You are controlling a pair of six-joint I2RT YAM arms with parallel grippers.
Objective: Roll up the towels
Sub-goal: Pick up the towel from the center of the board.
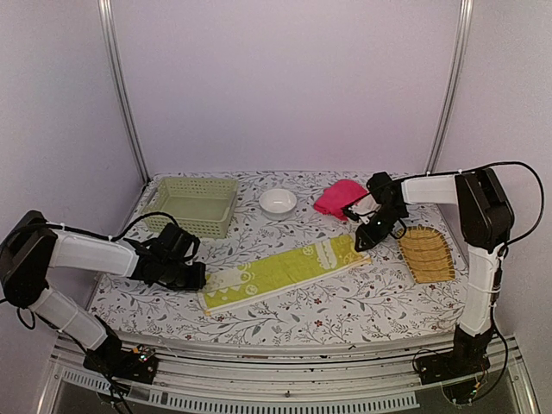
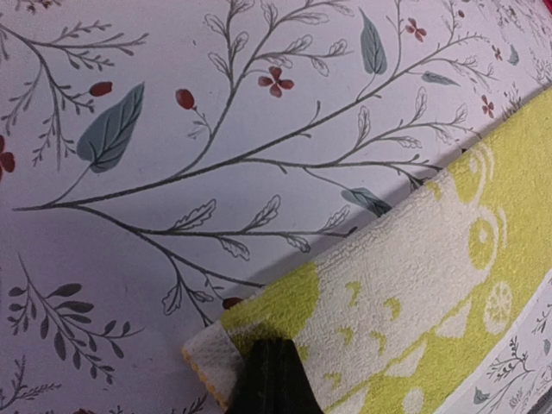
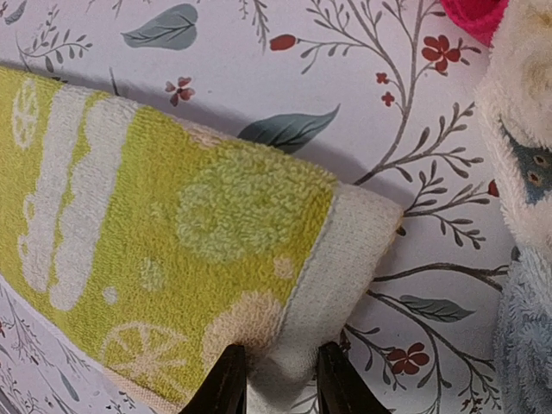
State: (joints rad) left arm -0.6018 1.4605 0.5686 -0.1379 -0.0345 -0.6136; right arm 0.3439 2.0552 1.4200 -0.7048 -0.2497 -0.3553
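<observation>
Top external view first: the yellow-green-and-cream towel [image 1: 285, 270] lies flat, stretched in a long diagonal strip across the middle of the floral tablecloth [image 1: 345, 310], near end left, far end right. The left gripper [image 1: 197, 277] is on its left end. On the left wrist view a dark finger [image 2: 274, 379] presses the cream corner, jaws closed on it. The right gripper [image 3: 280, 388] has the opposite cream hem between part-open jaws. Just beyond lies a pink towel [image 1: 338, 197], with a cream-white towel [image 3: 522, 78] beside it. Yellow slatted tray [image 1: 426, 254] at right, green basket [image 1: 191, 204] back left, white bowl [image 1: 278, 201] between basket and pink towel.
</observation>
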